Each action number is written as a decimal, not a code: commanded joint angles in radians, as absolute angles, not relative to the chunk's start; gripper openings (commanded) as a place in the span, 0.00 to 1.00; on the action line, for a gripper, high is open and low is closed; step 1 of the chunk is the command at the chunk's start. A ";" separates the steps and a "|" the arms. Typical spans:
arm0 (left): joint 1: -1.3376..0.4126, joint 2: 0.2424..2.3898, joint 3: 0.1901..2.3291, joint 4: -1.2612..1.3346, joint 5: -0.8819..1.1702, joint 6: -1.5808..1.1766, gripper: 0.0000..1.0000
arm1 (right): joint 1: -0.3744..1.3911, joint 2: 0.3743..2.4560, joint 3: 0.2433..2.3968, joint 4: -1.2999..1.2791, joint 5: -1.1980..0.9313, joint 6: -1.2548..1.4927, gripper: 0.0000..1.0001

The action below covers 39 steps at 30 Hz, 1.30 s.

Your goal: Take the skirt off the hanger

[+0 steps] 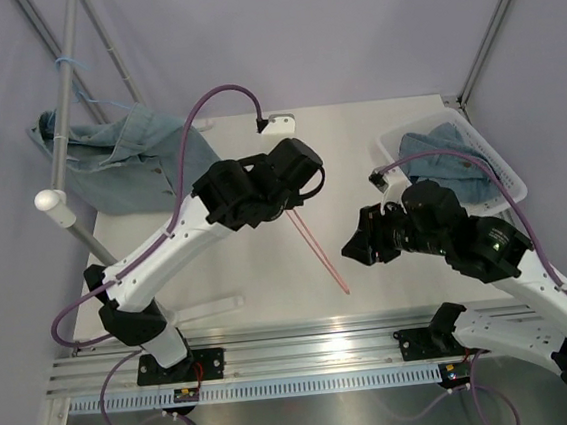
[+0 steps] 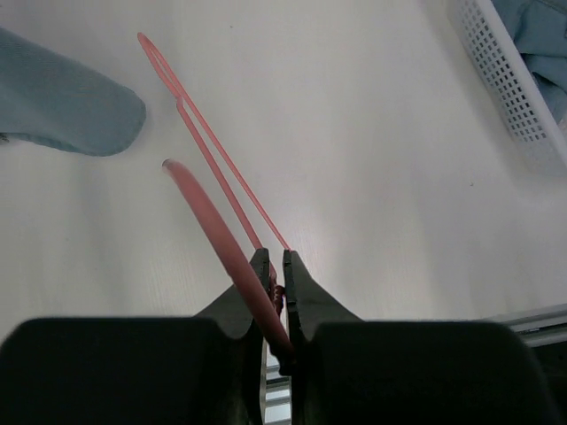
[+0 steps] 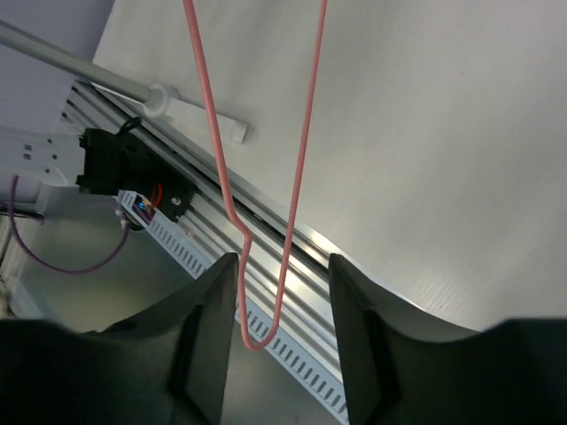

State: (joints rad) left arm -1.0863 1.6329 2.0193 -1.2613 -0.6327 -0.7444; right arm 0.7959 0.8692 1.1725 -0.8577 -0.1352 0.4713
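A thin pink wire hanger (image 1: pixel 319 251) is bare, with no cloth on it. My left gripper (image 1: pixel 287 194) is shut on one end of it and holds it over the white table; in the left wrist view the jaws (image 2: pixel 275 258) pinch the wire and the hanger (image 2: pixel 208 150) runs away from them. My right gripper (image 1: pixel 355 250) is open beside the hanger's far end; in the right wrist view the hanger's narrow loop (image 3: pixel 257 341) lies in line with the gap between the spread fingers (image 3: pixel 283 266), touching neither. A blue denim skirt (image 1: pixel 441 154) lies in the white basket (image 1: pixel 509 179).
A second denim garment (image 1: pixel 108 159) hangs on the grey rack pole (image 1: pixel 60 144) at the back left; its edge shows in the left wrist view (image 2: pixel 62 97). The basket (image 2: pixel 500 80) stands at the right. A metal rail (image 1: pixel 305 336) runs along the near edge.
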 commanded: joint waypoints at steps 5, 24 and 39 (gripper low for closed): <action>-1.008 1.658 2.148 -1.420 -0.624 -0.710 0.00 | 0.883 0.752 1.039 -0.830 -0.006 0.469 0.45; -0.939 1.638 2.072 -1.379 -0.601 -0.643 0.00 | 1.222 0.972 1.140 -0.841 0.253 0.535 0.54; -0.939 1.566 1.988 -1.364 -0.568 -0.653 0.00 | 1.331 1.112 1.129 -0.724 0.383 0.572 0.25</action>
